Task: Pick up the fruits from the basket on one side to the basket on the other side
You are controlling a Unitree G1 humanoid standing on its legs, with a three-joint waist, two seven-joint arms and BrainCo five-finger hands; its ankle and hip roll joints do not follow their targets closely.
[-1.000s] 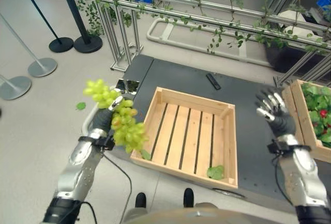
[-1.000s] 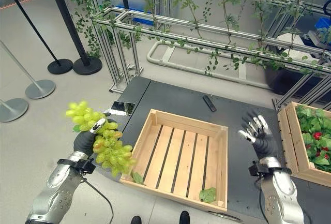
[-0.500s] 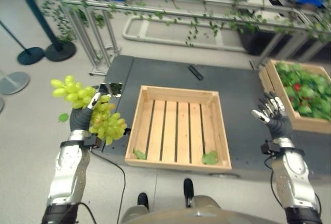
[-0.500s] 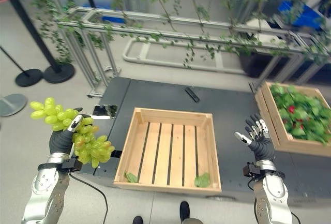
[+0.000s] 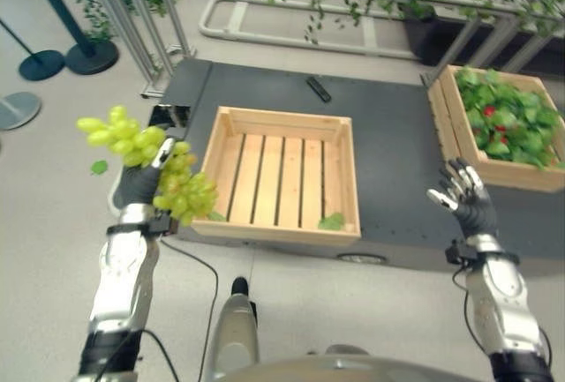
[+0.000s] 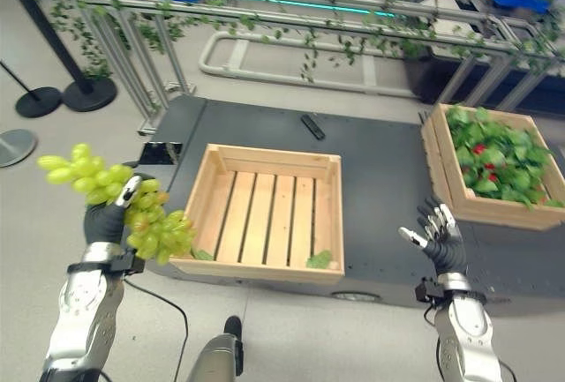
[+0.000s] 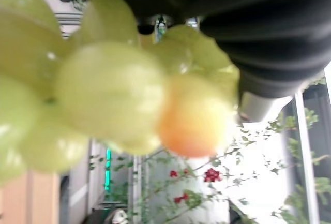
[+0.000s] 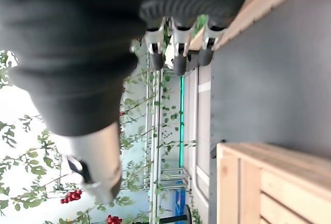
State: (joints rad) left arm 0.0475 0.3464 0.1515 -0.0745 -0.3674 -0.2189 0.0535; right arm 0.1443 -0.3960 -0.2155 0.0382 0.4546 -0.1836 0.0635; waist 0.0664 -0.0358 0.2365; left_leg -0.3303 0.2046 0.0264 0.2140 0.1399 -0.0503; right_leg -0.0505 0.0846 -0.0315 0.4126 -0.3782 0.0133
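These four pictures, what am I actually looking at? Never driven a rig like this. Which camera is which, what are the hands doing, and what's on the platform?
The two wide pictures come from the robot's head, looking down. The two close ones come from cameras on its wrists.

The left hand is closed around a bunch of green grapes, held in the air beside the dark platform; its wrist view shows the grapes very close. The right hand is open and holds nothing, raised over the platform's right part.

On the platform: a slatted wooden crate in the middle, holding a couple of loose leaves, a second crate at the right, full of leaves with some red fruit, and a small black object at the back.
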